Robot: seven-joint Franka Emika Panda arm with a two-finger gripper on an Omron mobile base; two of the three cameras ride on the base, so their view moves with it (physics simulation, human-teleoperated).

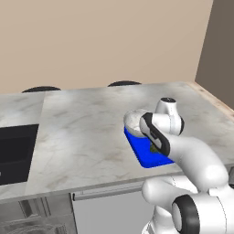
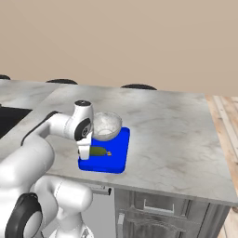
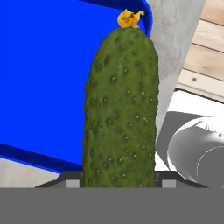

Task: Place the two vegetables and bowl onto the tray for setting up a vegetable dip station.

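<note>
bumpy dark green cucumber [image 3: 120, 109] over glossy flat blue tray [image 3: 39, 87]

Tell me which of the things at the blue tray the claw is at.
The dark green cucumber, held between the claw fingers above the tray; the grey bowl sits apart at the tray's far end.

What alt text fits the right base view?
A white robot arm holds its pincer at the near left edge of a blue tray on a marble counter. A dark green cucumber is held in the pincer, and a speckled bowl sits on the tray's far end.
</note>
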